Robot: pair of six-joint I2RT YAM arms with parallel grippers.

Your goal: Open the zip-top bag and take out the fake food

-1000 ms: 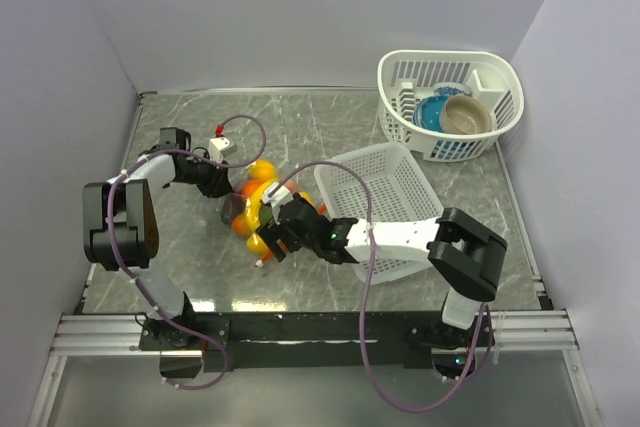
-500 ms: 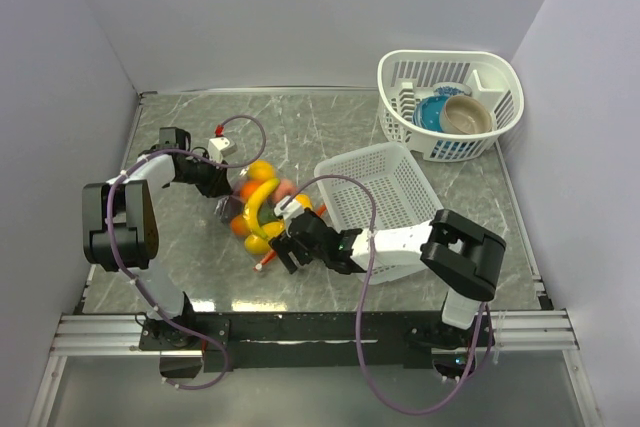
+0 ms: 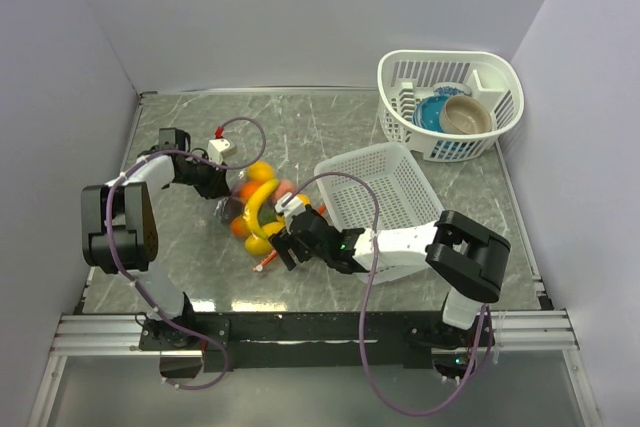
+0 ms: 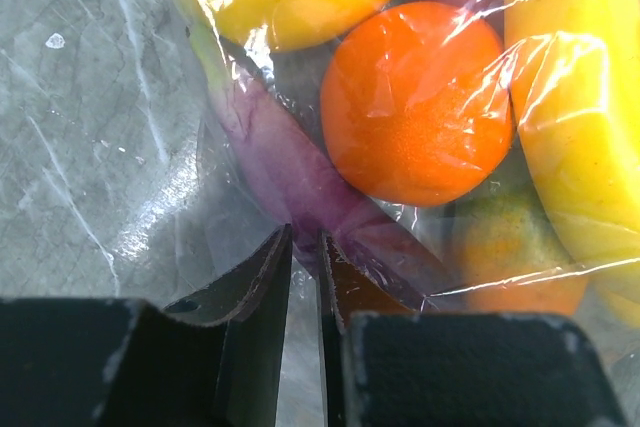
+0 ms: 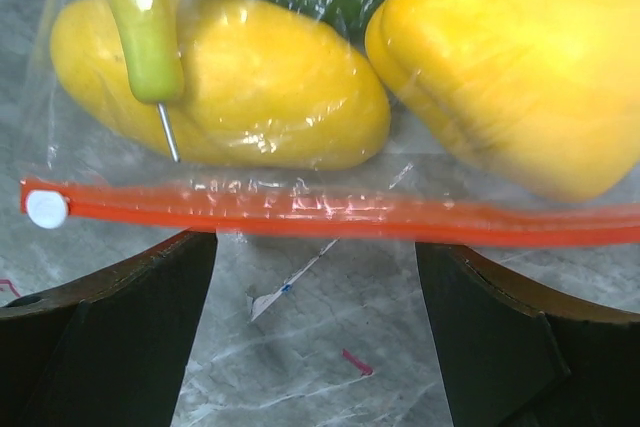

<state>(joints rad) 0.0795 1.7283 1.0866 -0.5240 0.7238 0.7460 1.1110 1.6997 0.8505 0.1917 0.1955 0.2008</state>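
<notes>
Your one zip-top bag lies on the worktop between the two arms, left of centre, with the fake food packed inside. Its orange zip strip looks sealed. The strip sits just ahead of the right claw and runs side to side across the right wrist view. That puts its long axis along the line from one finger to the other, not across it. The white slider is at the strip's left end.

The right claw is spread wide and grips nothing, and it is the nearer arm to the strip. The left claw is at the opposite end, closed to a sliver and apparently pinching the bag's film.

The left wrist view shows about six pieces of food, but overlap hides the full number. Off to the right are one white mesh basket and one rounded basket with two bowls, a blue bowl and a tan bowl.
</notes>
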